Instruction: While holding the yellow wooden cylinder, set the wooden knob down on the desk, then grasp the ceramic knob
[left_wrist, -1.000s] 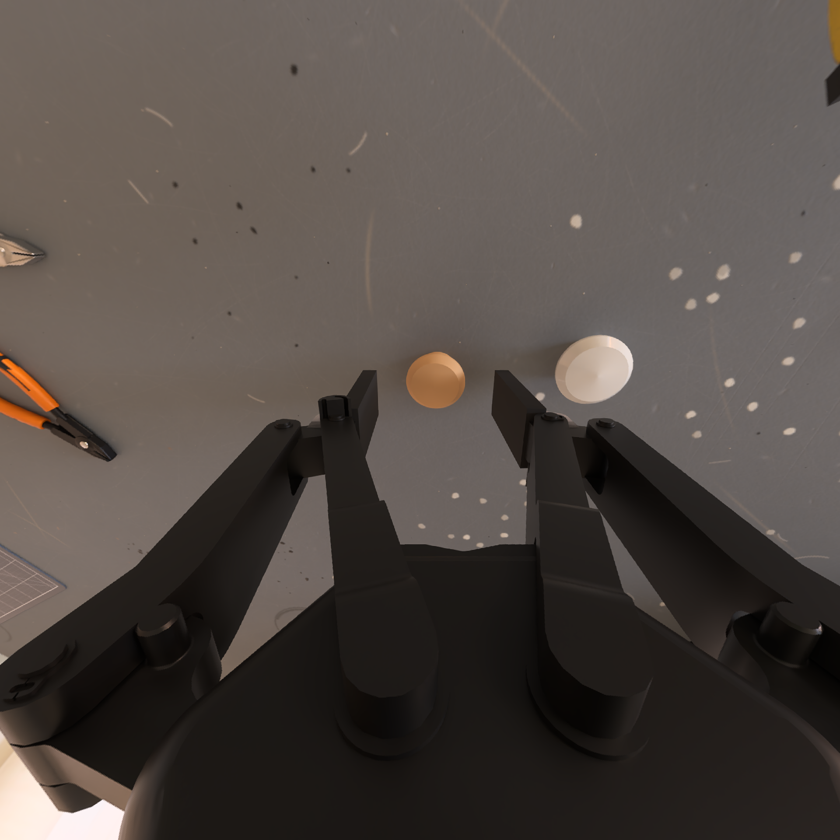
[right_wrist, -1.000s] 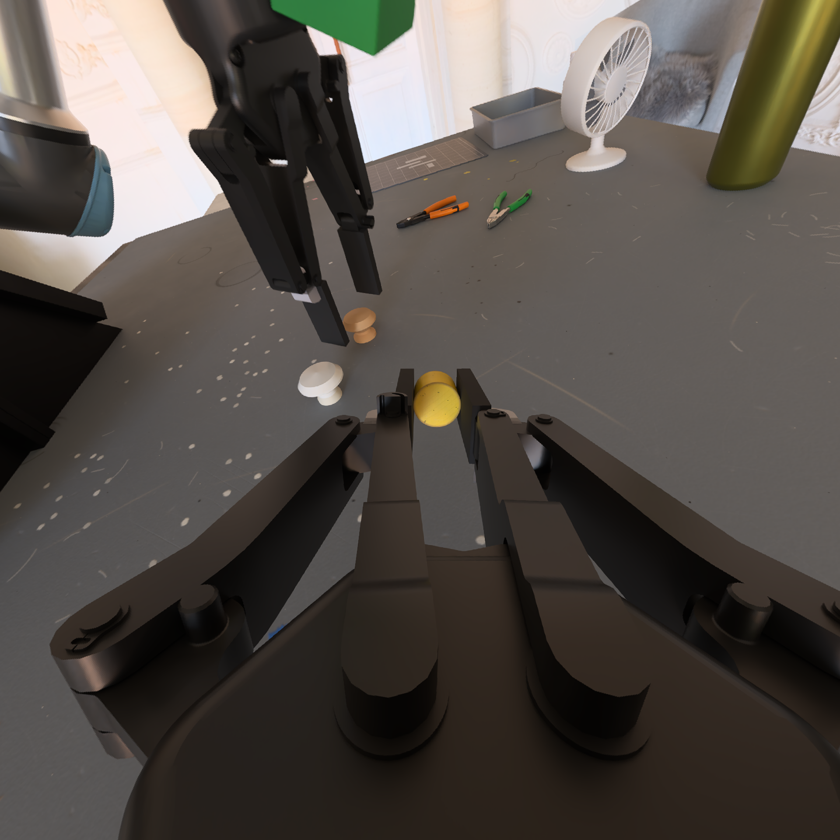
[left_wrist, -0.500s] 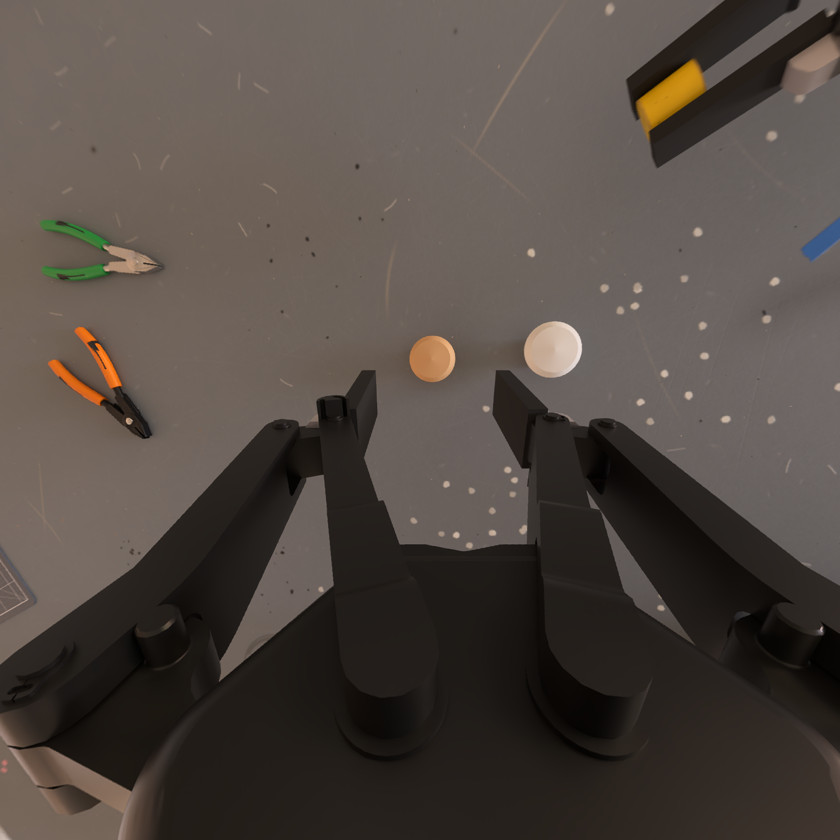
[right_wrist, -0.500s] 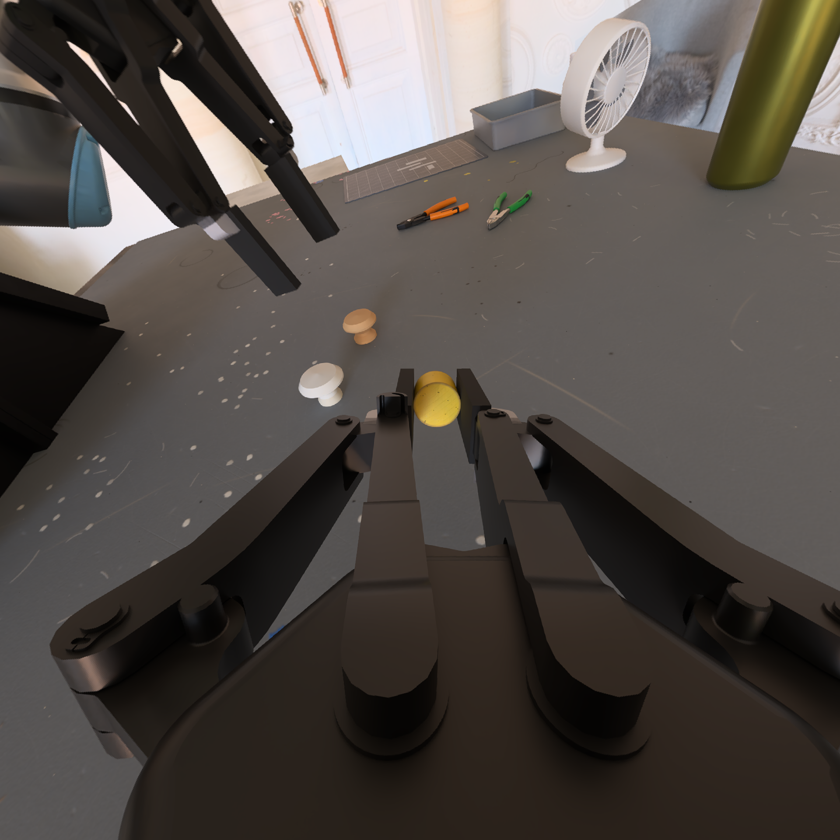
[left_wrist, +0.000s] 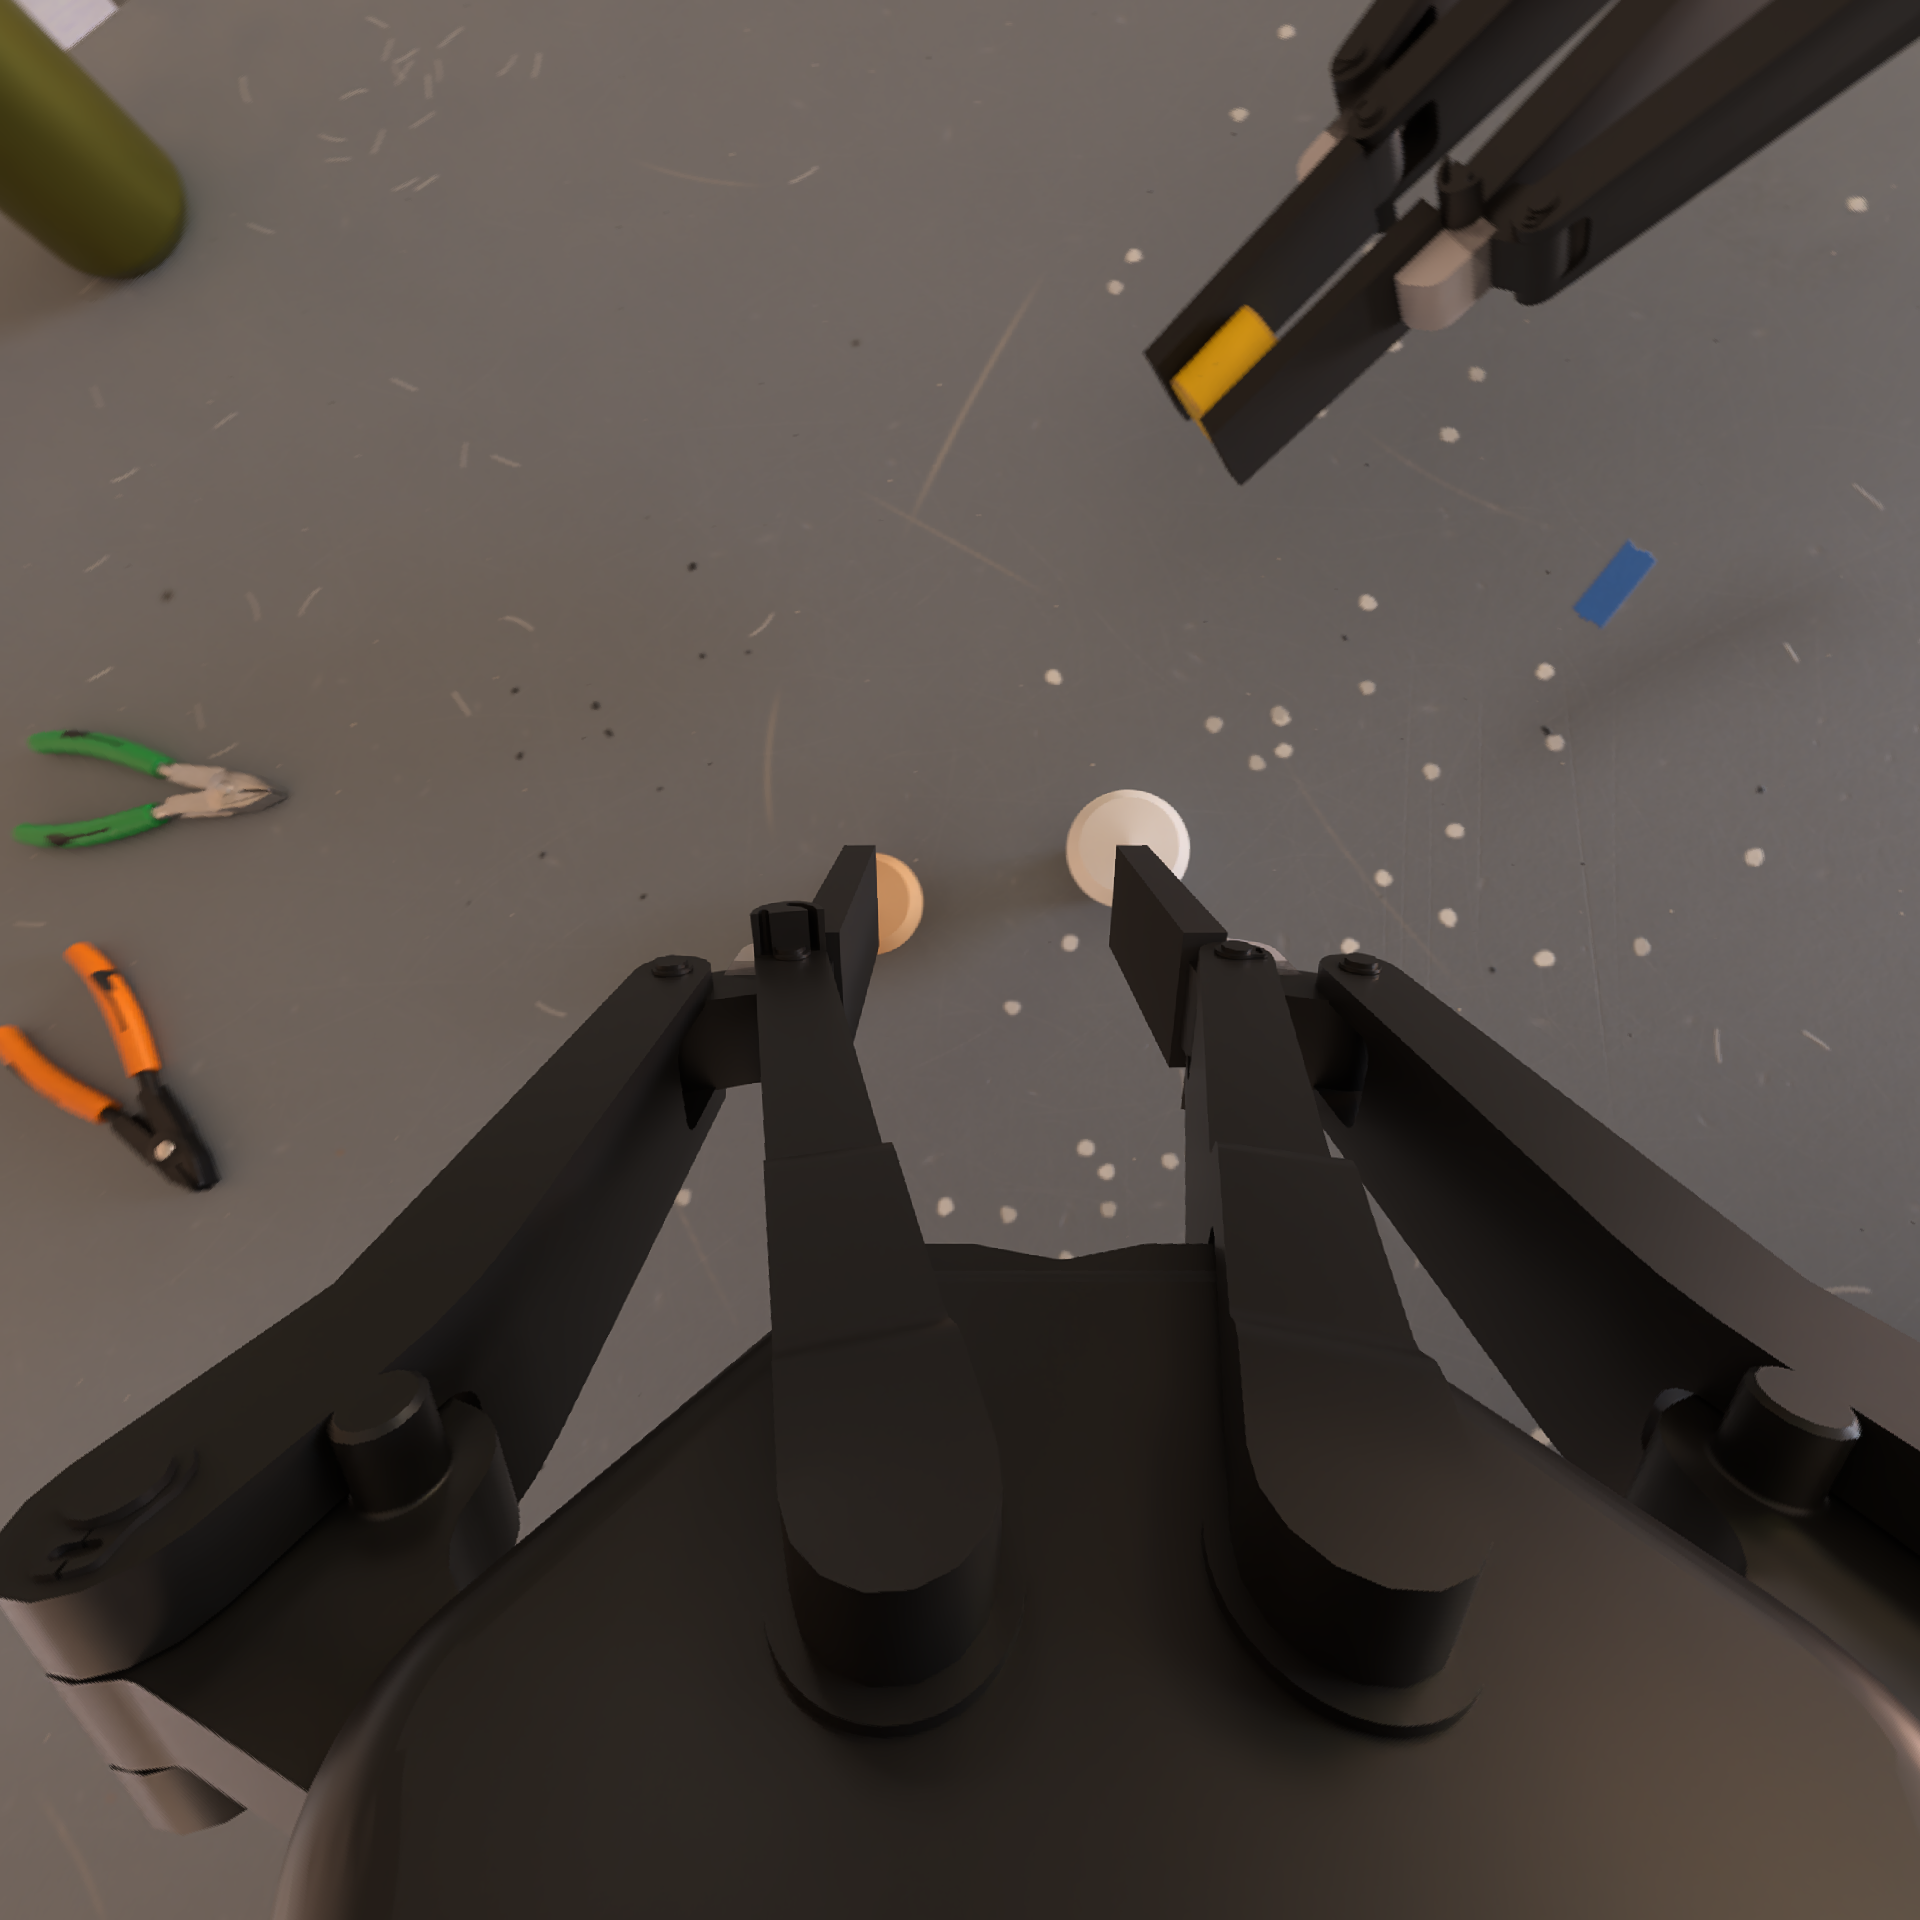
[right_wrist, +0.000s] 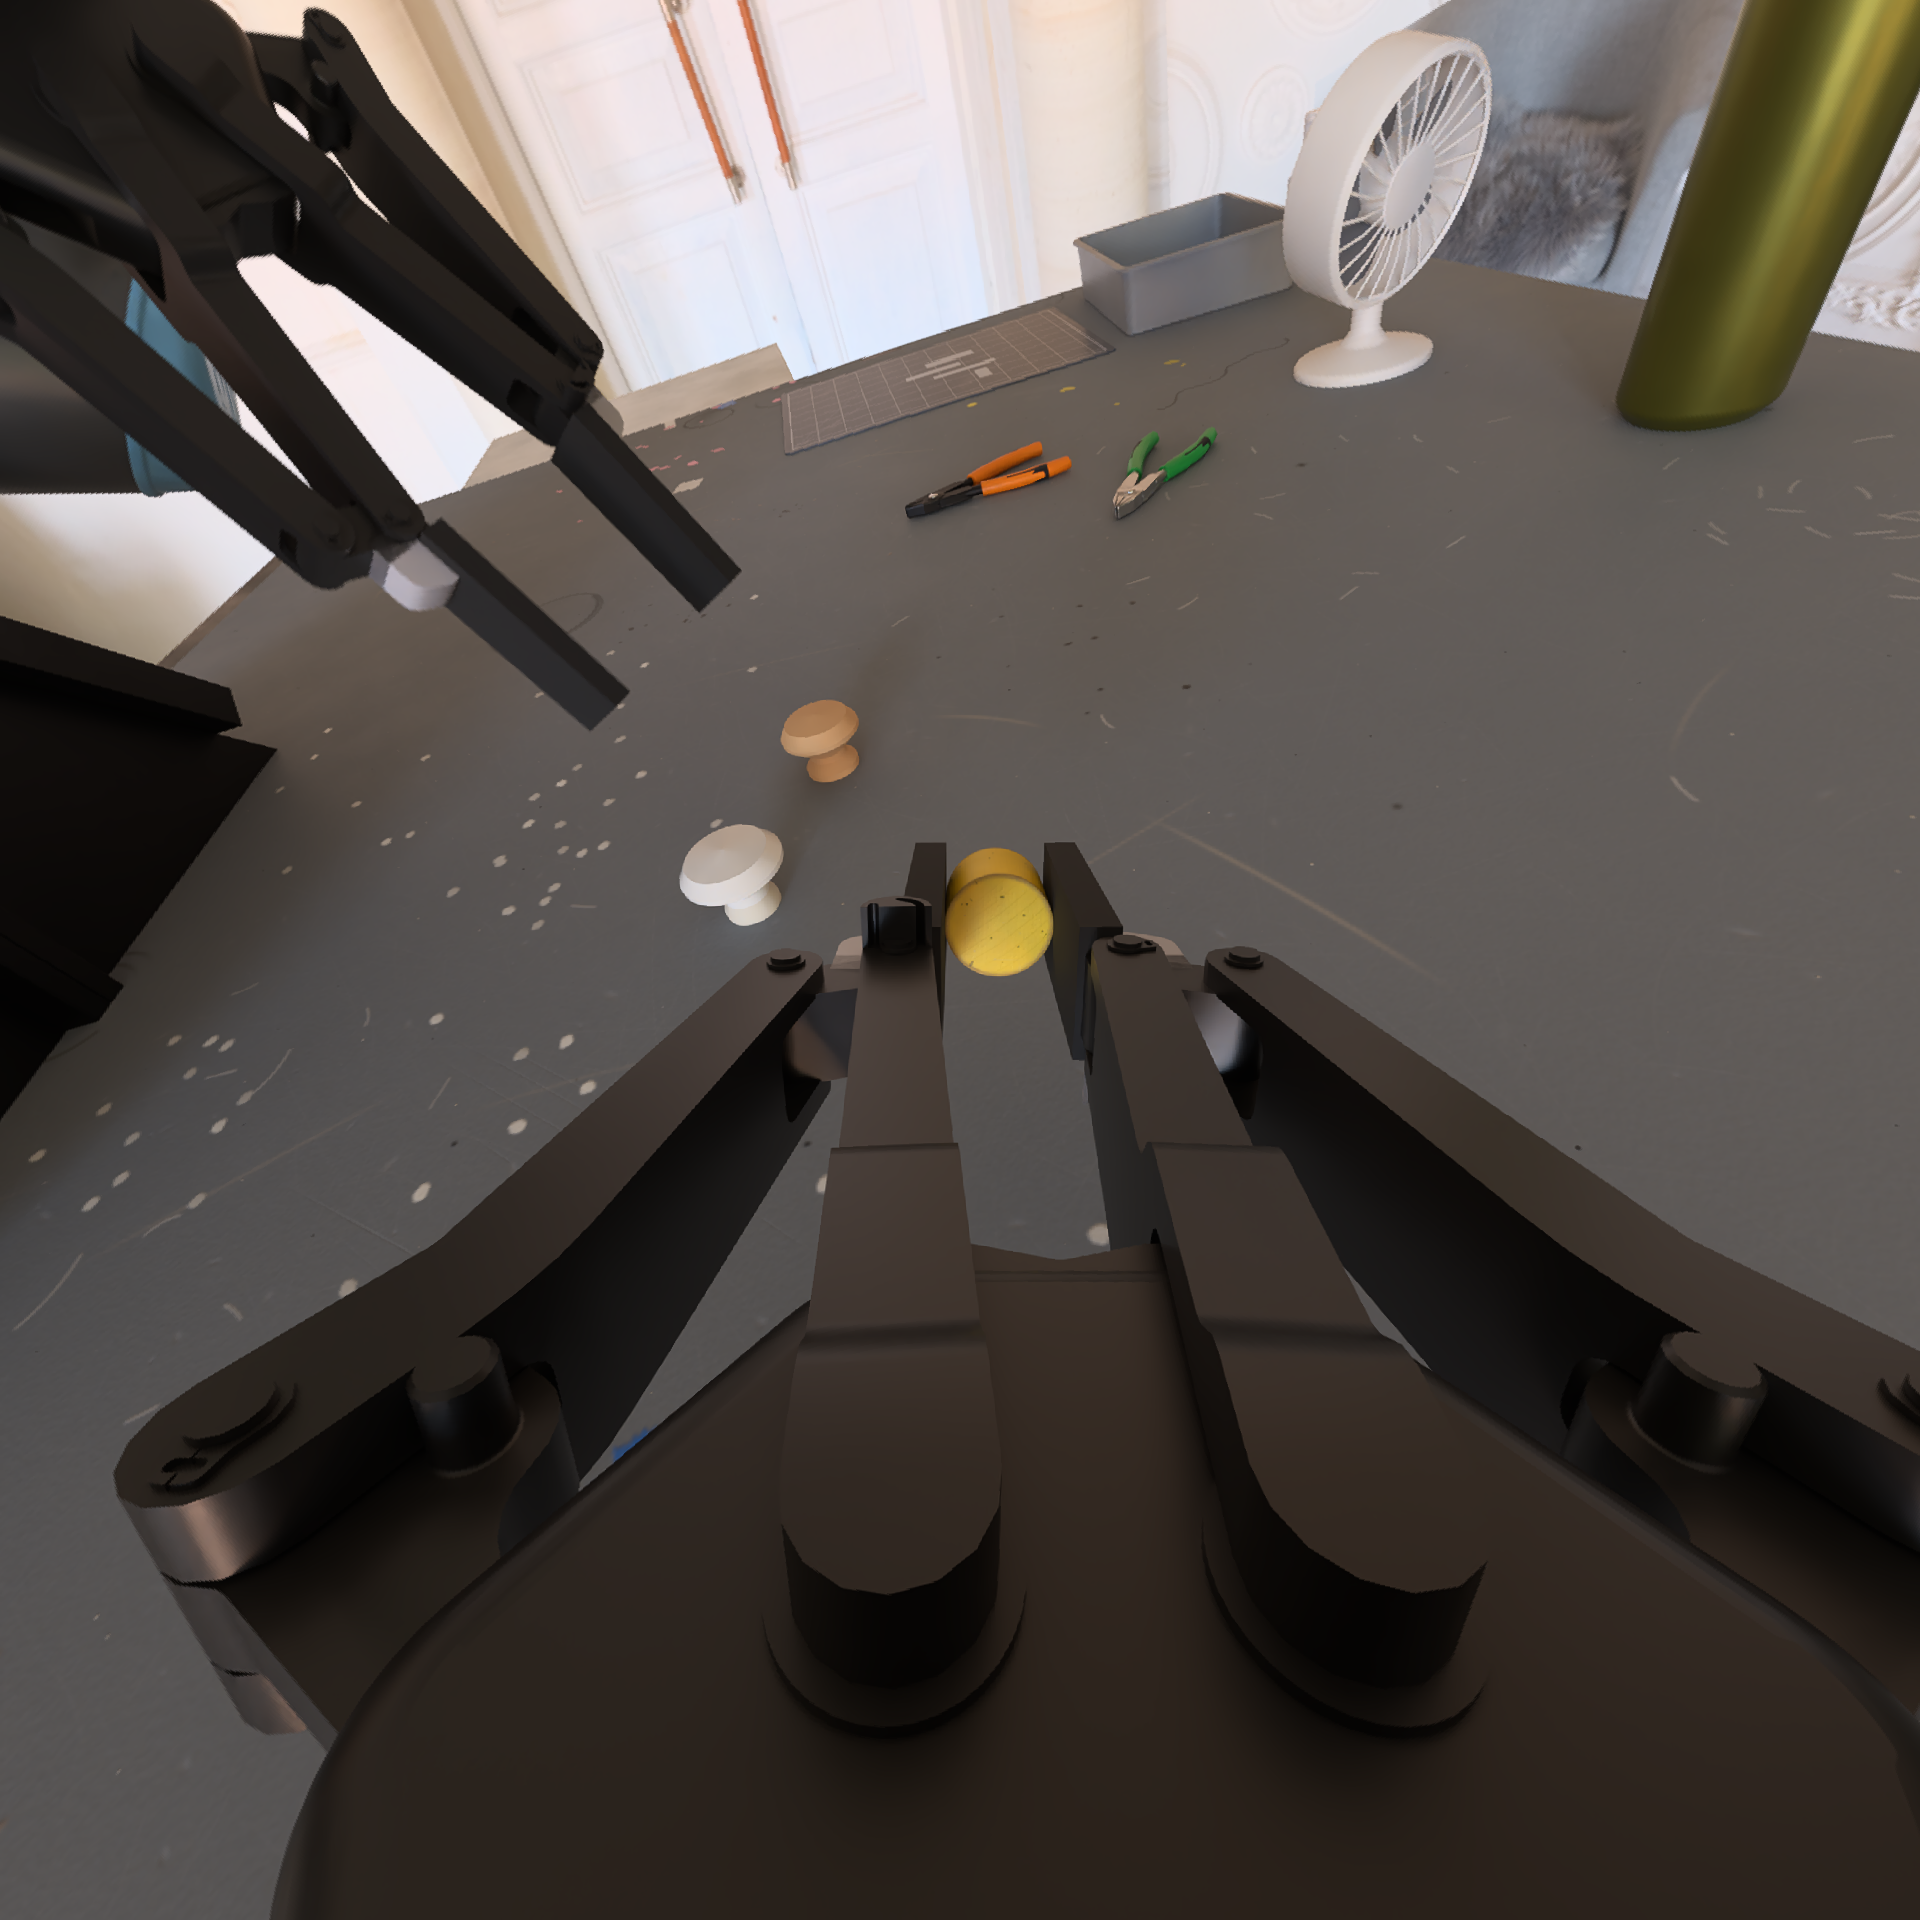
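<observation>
The tan wooden knob (right_wrist: 821, 737) stands on the grey desk (right_wrist: 1351, 831); it also shows in the left wrist view (left_wrist: 900, 902), partly behind my left finger. The white ceramic knob (left_wrist: 1127, 844) stands beside it on the desk and also shows in the right wrist view (right_wrist: 731, 871). My left gripper (left_wrist: 992, 894) is open and empty, high above both knobs; it also appears in the right wrist view (right_wrist: 665, 644). My right gripper (right_wrist: 995, 883) is shut on the yellow wooden cylinder (right_wrist: 997, 914), held above the desk; the cylinder also shows in the left wrist view (left_wrist: 1221, 355).
Orange-handled pliers (left_wrist: 114, 1070) and green-handled pliers (left_wrist: 135, 790) lie at the left. An olive-green cylinder (right_wrist: 1787, 208), a white fan (right_wrist: 1382, 208), a grey bin (right_wrist: 1174, 260) and a cutting mat (right_wrist: 935, 379) stand at the far side. Blue tape (left_wrist: 1612, 584) lies on the desk.
My left gripper, open and empty, has risen well above the wooden knob and shifted toward the ceramic knob. The right gripper holds the cylinder still.
</observation>
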